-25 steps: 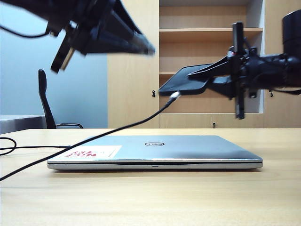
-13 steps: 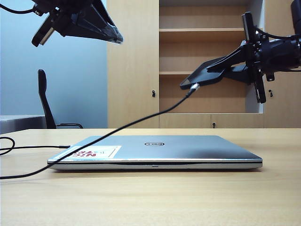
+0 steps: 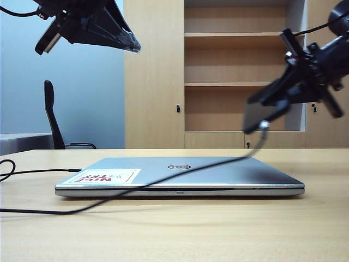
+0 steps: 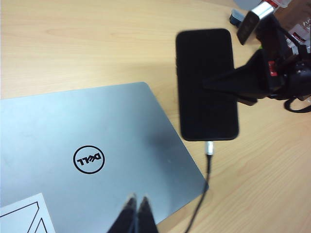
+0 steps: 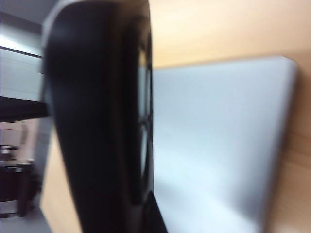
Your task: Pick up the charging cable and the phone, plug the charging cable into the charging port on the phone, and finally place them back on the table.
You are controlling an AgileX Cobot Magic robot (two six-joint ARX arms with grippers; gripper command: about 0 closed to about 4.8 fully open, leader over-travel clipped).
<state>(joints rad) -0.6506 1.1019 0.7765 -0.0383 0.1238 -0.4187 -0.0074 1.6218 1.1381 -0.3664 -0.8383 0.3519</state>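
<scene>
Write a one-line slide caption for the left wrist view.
Right gripper holds the phone, charging cable plugged in, beside the laptop; left gripper shut, empty.

A tall wooden shelf cabinet with open shelves is seen at the centre and right of the exterior view. A pale blue wall and a black chair are seen at left.

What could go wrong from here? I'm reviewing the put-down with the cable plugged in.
1. The right pincer grips the phone at one edge only; tilted in mid-air, it might slip.
2. The charging cable trails across the laptop; a snag could pull the plug out.
3. The left pincer, shut and empty, cannot steady anything.
</scene>
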